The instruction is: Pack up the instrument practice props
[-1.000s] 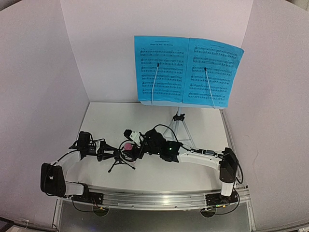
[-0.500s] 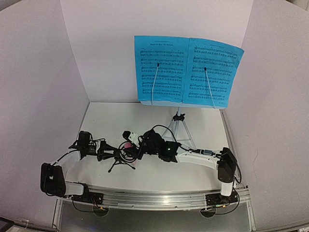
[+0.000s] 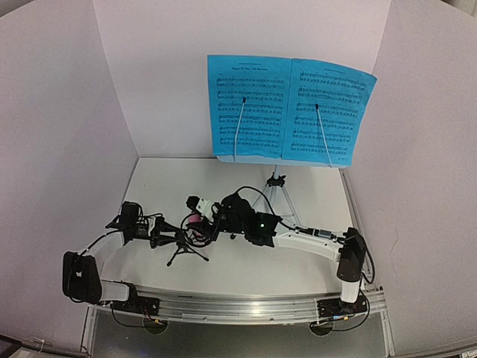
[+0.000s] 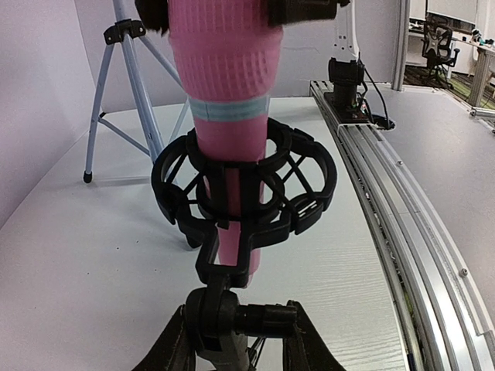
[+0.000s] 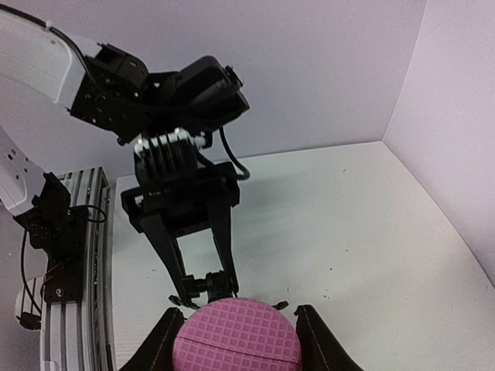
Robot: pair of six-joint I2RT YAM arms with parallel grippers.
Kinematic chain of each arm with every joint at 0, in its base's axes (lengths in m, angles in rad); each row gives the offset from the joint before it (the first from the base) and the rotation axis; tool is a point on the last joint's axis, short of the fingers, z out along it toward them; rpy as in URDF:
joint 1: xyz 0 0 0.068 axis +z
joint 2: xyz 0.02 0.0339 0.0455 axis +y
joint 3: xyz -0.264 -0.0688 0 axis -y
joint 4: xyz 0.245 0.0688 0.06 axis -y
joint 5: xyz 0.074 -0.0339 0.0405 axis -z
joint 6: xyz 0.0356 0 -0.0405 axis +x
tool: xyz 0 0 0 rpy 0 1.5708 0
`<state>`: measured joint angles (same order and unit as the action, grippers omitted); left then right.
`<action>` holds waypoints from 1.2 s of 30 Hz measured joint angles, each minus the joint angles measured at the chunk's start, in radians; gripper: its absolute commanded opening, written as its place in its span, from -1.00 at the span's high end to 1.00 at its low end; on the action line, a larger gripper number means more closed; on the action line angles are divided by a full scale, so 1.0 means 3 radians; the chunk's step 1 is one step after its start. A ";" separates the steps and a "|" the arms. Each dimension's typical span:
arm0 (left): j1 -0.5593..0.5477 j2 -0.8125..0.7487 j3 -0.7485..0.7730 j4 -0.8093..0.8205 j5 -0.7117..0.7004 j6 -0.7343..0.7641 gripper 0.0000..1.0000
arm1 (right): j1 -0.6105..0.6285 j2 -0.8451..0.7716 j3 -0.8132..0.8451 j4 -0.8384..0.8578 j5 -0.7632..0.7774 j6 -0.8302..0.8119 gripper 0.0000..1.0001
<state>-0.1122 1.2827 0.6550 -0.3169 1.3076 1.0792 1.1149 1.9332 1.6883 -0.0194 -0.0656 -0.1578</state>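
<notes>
The right gripper (image 5: 236, 326) is clamping the pink microphone (image 4: 230, 69). The left gripper (image 4: 236, 344) is gripping the black mic stand (image 4: 230, 267) holding it.

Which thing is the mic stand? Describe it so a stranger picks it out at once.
Start at the blue sheet music at the back and come forward past its tall silver tripod to the table's front left. There the left gripper holds the mic stand. It is the only small black tripod, and its ring mount circles a pink mic.
</notes>
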 measured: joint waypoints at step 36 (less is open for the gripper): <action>0.0167 0.0347 0.0355 0.0599 -0.0563 -0.0761 1.00 | -0.0041 -0.1428 0.0089 -0.0085 0.0393 0.0544 1.00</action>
<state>-0.0621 1.3867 0.7616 -0.1373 1.1386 0.8507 1.1027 1.5048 1.7151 -0.0448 0.0522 0.0053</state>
